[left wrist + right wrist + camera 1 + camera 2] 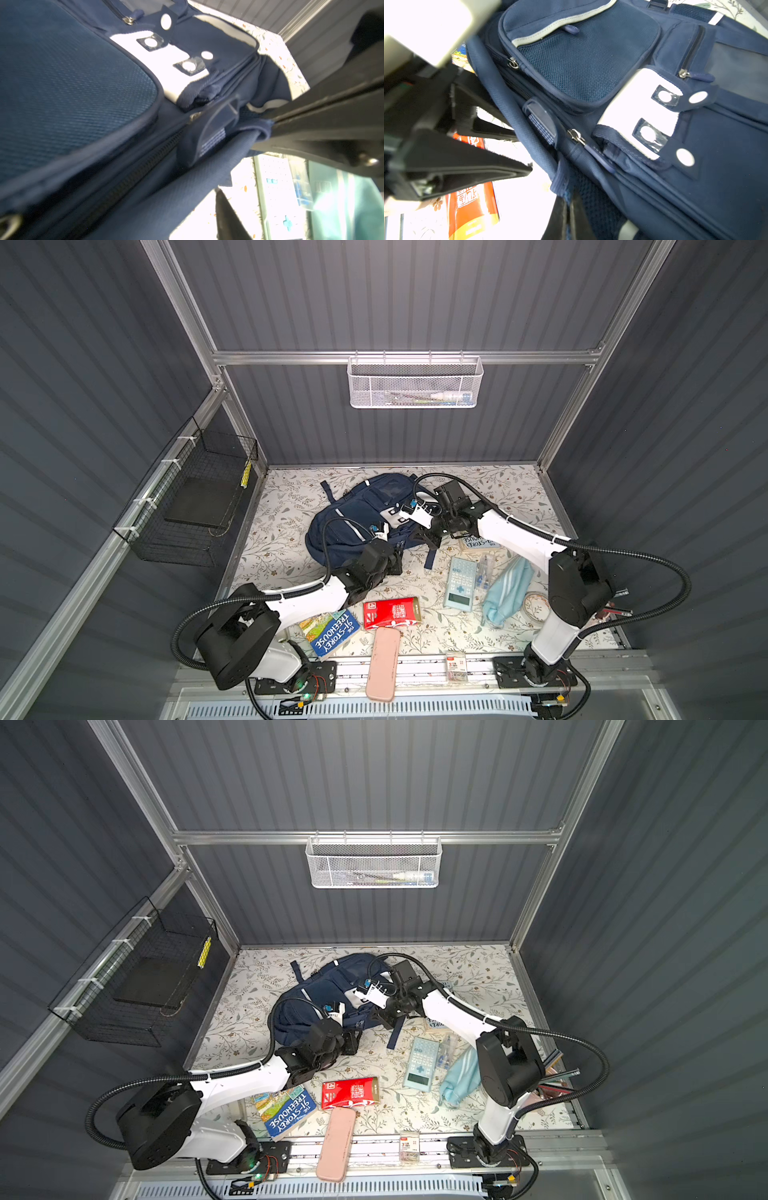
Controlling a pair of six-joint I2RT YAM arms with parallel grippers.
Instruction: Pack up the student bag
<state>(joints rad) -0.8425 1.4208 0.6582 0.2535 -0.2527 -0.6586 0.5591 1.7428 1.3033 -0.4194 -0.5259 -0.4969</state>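
The student bag is seen lying flat on the floral table, towards the back, with its main zip drawn shut and nothing yet packed. The right claw is closed on a navy strap at the bag's near edge. The left claw is held just beside the same edge, with its jaws apart and nothing between them. The zip pull lies close by, untouched.

Several failures can be foreseen. The pull is small and is flanked by thick piping and a rubber tab, so fabric could be pinched in its place and the zip left unmoved. The strap appears to be held only at the fingertips. Should it be let slip, the soft bag would lose its anchor and be dragged along with any pull on the zip. Loose cloth near the slider could be caught in the teeth. The two claws are placed very near each other, so a knock between them is to be feared. The calculator and the light-blue pouch, lying near the bag, could be swept aside if the bag were shifted
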